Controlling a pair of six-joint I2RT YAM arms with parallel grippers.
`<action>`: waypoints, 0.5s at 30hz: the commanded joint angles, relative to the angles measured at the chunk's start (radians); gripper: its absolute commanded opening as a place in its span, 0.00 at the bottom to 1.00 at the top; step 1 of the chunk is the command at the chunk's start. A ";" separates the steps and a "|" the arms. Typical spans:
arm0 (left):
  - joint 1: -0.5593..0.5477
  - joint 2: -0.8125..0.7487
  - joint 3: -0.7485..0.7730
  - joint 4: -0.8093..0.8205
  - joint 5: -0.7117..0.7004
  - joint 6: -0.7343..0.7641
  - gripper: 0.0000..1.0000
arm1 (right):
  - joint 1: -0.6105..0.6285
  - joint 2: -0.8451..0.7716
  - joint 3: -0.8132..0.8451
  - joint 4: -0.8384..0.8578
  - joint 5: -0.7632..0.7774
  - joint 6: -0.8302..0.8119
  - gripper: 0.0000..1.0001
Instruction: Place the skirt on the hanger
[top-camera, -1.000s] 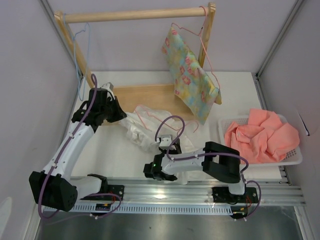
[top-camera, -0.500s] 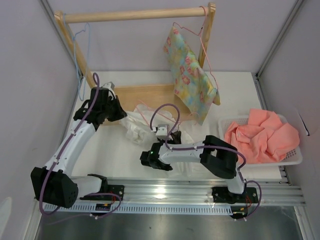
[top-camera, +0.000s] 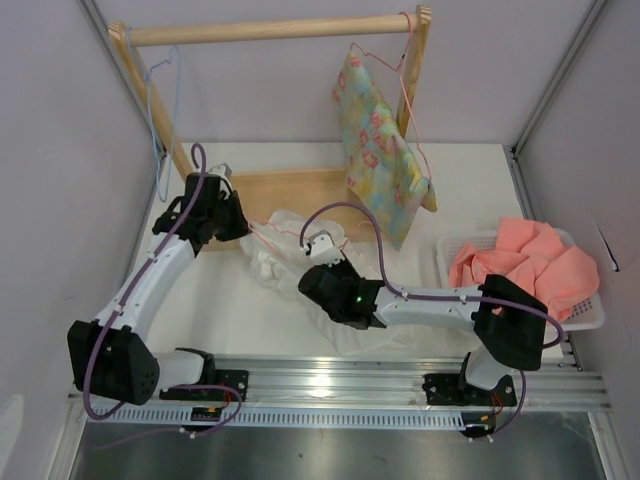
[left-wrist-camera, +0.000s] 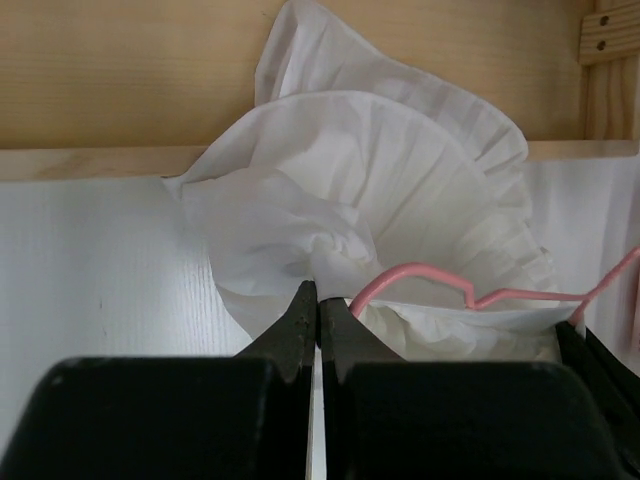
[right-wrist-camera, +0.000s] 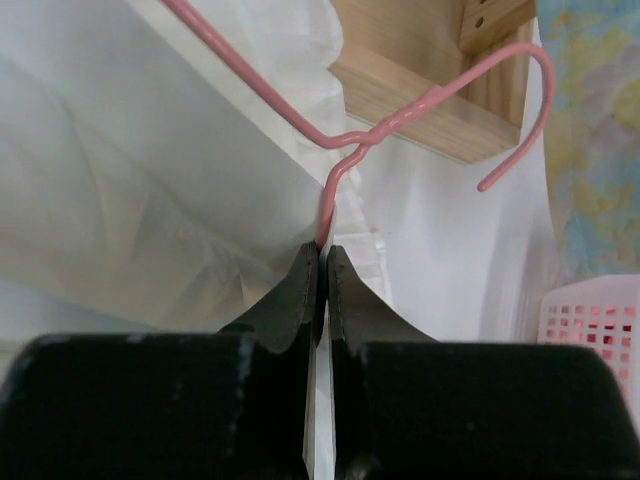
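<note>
The white pleated skirt (top-camera: 283, 255) lies bunched on the table in front of the wooden rack base. The pink wire hanger (top-camera: 282, 231) lies on and partly inside it. My left gripper (top-camera: 238, 228) is shut on a fold of the skirt (left-wrist-camera: 390, 170) at its left edge, with the hanger's wire (left-wrist-camera: 430, 281) just right of the tips. My right gripper (top-camera: 313, 260) is shut on the hanger's shoulder wire just below the twisted joint. The hook (right-wrist-camera: 520, 110) points toward the rack base, and the hanger's left shoulder lies bare over the skirt fabric.
A wooden rack (top-camera: 270, 28) stands at the back, its base board (top-camera: 290, 185) behind the skirt. A floral garment (top-camera: 385, 150) hangs at its right end, a light blue hanger (top-camera: 158, 90) at its left. A white basket (top-camera: 590, 315) of salmon cloth (top-camera: 525, 270) sits at the right.
My right arm has swung its elbow out to the right, and its gripper has moved only a little over the skirt. The left gripper has barely moved.
</note>
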 joint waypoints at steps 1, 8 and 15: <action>0.024 0.025 0.069 0.036 -0.061 0.039 0.00 | 0.018 -0.058 -0.061 0.095 0.063 -0.172 0.00; 0.023 0.047 0.167 -0.019 -0.064 0.049 0.00 | 0.036 0.029 -0.108 0.191 0.290 -0.254 0.00; 0.023 0.064 0.254 -0.097 -0.077 0.062 0.00 | 0.041 0.043 -0.231 0.424 0.416 -0.369 0.00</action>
